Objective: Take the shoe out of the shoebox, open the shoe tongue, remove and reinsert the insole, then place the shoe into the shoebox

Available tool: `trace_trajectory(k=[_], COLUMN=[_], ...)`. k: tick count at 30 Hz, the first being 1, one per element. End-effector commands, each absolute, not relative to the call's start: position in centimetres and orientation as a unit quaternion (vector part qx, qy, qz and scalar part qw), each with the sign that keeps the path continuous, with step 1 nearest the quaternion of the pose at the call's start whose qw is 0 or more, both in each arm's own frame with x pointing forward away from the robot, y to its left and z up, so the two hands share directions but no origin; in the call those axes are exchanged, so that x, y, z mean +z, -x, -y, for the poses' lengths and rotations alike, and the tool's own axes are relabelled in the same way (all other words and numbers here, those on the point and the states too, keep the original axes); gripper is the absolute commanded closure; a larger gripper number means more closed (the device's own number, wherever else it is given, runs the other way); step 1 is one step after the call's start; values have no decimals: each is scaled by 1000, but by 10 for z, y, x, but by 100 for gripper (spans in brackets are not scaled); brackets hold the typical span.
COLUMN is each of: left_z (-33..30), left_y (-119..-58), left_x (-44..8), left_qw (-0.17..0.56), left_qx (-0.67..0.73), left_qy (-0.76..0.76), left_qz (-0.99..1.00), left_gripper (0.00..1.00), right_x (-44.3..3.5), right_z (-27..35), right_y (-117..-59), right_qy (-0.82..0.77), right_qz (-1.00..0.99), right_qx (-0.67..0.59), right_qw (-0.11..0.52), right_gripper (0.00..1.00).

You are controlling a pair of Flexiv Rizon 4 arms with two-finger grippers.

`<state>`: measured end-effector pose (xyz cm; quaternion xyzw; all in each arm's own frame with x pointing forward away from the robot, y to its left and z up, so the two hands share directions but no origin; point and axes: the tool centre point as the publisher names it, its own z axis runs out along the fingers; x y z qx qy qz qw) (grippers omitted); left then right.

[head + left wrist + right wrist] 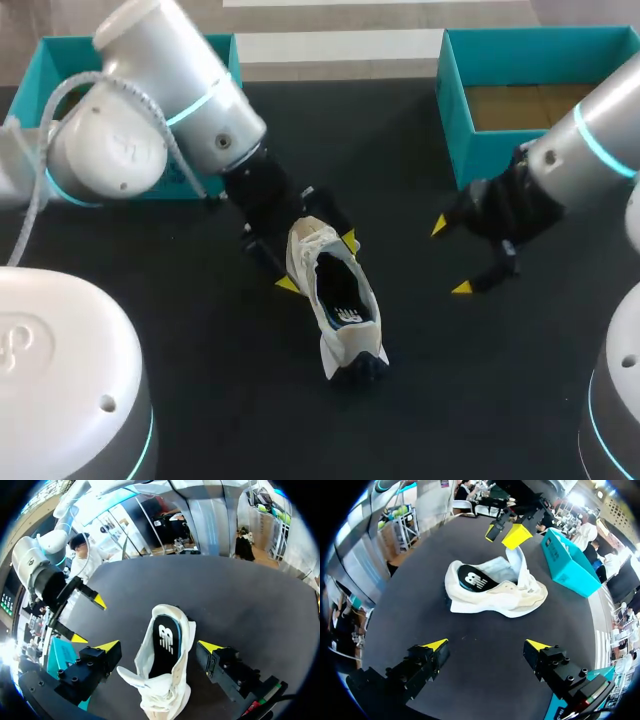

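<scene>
- Black matte tabletop (230, 400) under everything, with a teal cardboard box (62, 55) at the far edge behind the left arm and a second teal box (480, 150), open-topped, at the far right.
- Near the table's middle, outside both boxes: cream-white mesh sneaker (340, 345) resting on its sole, opening upward, dark insole (338, 288) seated inside and plainly visible, heel toward the robot.
- Pale tongue (520, 562) standing up from the opening.
- Left arm (170, 110) coming in from the far left corner, angled down toward the middle, wrist over the shoe's toe end.
- Left gripper (318, 262) spread wide, one yellow-tipped finger on each side of the sneaker's forepart, with a gap showing on both sides from its own wrist view; pinching nothing.
- From the right wrist view, one yellow tip just beside the raised tongue; contact impossible to tell.
- Right arm (590, 140) entering from the right edge, bent down toward the table.
- Right gripper (450, 257) likewise spread, holding nothing, pointed at the sneaker from its right side and well apart from it.
</scene>
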<state>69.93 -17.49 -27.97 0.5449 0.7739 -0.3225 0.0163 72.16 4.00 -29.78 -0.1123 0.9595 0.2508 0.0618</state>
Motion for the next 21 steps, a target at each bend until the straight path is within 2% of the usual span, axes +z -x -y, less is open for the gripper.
trace_trajectory(k=[1,10,15,21], left_z=[178,178,178,177], left_y=[-702,-702,-702,-701], left_x=[-279,-279,-279,-282], left_qw=[-30,-30,-30,-37], left_qx=[-290,-290,-290,-256], left_qy=[-563,-563,-563,-559], left_qz=[-774,-774,-774,-788], left_gripper=[0,0,0,0], right_x=[-246,-207,-188,-188], right_z=[-6,13,26,26], right_y=[-715,-720,-722,-722], right_qy=[112,114,87,87], right_qz=[-960,-968,-977,-977], right_qx=[249,219,184,184], right_qw=[56,46,62,62], right_gripper=[0,0,0,0])
